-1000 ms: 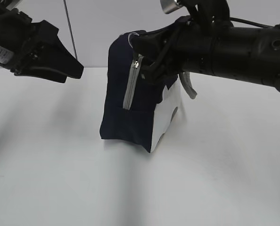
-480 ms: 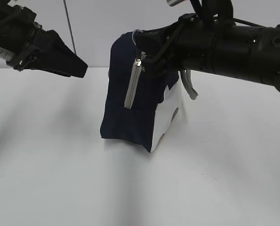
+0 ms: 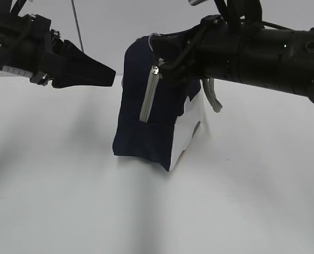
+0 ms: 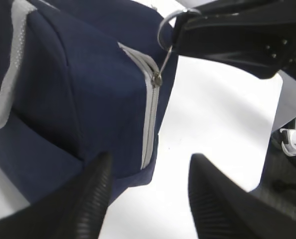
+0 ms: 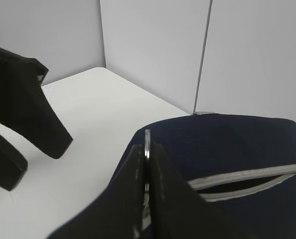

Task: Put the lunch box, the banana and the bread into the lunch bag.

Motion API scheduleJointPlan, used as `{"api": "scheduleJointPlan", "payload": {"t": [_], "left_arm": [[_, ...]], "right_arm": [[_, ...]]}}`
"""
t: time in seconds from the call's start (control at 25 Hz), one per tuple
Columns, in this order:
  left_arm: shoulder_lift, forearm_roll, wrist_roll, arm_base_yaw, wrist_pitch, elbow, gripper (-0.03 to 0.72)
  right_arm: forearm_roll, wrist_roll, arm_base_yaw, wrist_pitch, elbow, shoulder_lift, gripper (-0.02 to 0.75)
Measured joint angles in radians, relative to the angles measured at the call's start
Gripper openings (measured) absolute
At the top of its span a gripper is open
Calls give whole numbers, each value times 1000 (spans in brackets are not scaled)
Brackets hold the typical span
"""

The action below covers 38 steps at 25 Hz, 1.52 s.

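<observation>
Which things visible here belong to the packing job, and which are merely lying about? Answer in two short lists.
Belonging to the job:
- lunch bag, upright on the table
- ring pull, pinched by the right tool
- left tool, open beside the bag

Lying about:
- nothing loose in view; only the white table. Lunch box, banana and bread are not visible.

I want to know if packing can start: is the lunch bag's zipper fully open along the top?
No: in the right wrist view the zipper gapes only partly, and the right gripper pinches the ring pull.
</observation>
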Motion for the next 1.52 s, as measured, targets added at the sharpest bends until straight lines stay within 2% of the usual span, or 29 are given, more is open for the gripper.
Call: {"api": "scheduleJointPlan", "payload": {"t": [0.12,0.32,0.64,0.92,1.2,1.52], "left_arm": [[26,-84,81,17,-2,19,361],[71,-112,128,23,4,21,361],[80,-134,149,23,4,21,361],[80,-147,162,23,4,21,361],[80,-153,162,23,7,21,361],[80,-153,162,23,10,21,361]], "right_arm": [[1,1,0,0,0,0,-16],[1,2,0,0,-12,0,-16],[1,2,0,15,-54,0,-16],[1,2,0,142,-60,-2,-16],[-22,5,0,150,-60,-1,-16],[-68,37,0,89,-60,-1,-16]]}}
